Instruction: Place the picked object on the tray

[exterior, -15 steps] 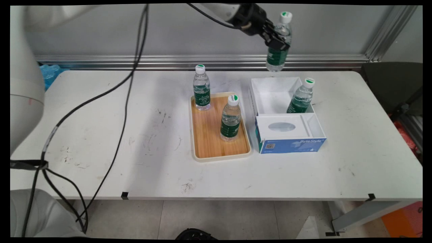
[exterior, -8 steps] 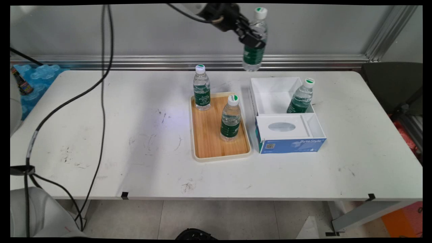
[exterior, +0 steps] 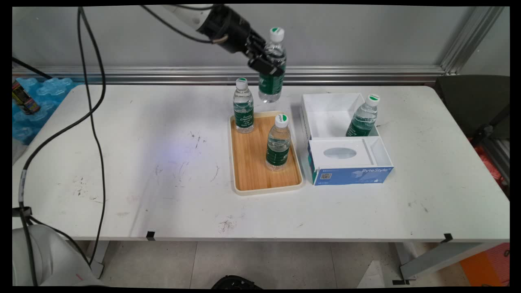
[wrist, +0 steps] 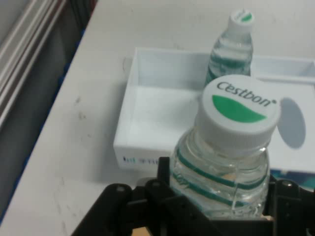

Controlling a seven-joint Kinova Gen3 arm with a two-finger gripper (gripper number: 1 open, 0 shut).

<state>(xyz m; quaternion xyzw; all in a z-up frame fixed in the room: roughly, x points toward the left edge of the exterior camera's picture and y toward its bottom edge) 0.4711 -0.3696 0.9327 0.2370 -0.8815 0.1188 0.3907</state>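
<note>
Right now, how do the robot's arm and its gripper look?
The arm is white and rounded, ending in a black wrist section. The gripper is black, with a jointed linkage and two fingers. Thin black cables hang from the arm in long loops.

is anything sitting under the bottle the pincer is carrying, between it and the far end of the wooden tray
Nothing visible. The pincer is shut on the carried bottle, in the air over the tray's far right corner. The back-left bottle stands just to its left, the nearer bottle further forward on the tray.
</note>
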